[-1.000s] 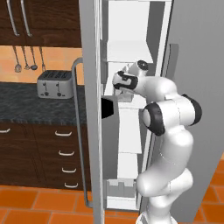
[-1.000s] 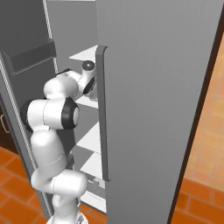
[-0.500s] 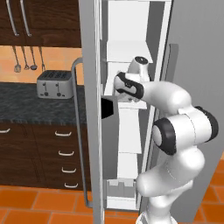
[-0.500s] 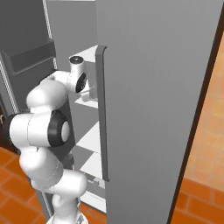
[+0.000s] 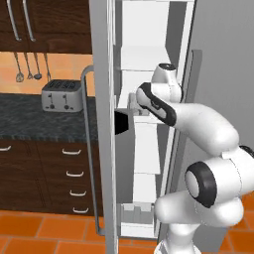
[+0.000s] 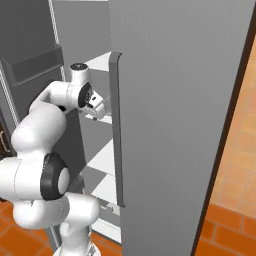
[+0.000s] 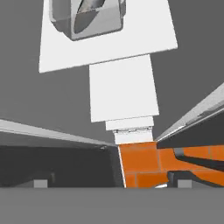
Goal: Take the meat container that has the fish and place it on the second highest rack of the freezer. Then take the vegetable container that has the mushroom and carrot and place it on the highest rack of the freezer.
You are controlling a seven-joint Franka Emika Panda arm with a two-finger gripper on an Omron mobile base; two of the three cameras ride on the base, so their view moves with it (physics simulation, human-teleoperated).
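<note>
In the hand view a grey meat container (image 7: 85,22) holding the silvery fish (image 7: 91,5) rests on a white freezer rack (image 7: 131,43), apart from my gripper (image 7: 112,183). The gripper is open with nothing between its fingertips, and it looks down past the lower shelves to the floor. In the left base view my gripper (image 5: 133,103) is inside the freezer (image 5: 149,149), just above the second highest rack (image 5: 144,118) and below the highest rack (image 5: 144,62). The right base view has the gripper (image 6: 102,110) at the same shelf. The mushroom and carrot are out of view.
The open freezer door (image 5: 101,149) with its black dispenser panel stands close on the arm's left. The shut fridge door (image 6: 175,125) walls off the right. A toaster (image 5: 62,94) sits on the dark counter above wooden drawers. Orange tiles cover the floor.
The arm's elbow has swung out toward the cameras and now looms larger in both base views. The hand has drawn back from the container, toward the cameras.
</note>
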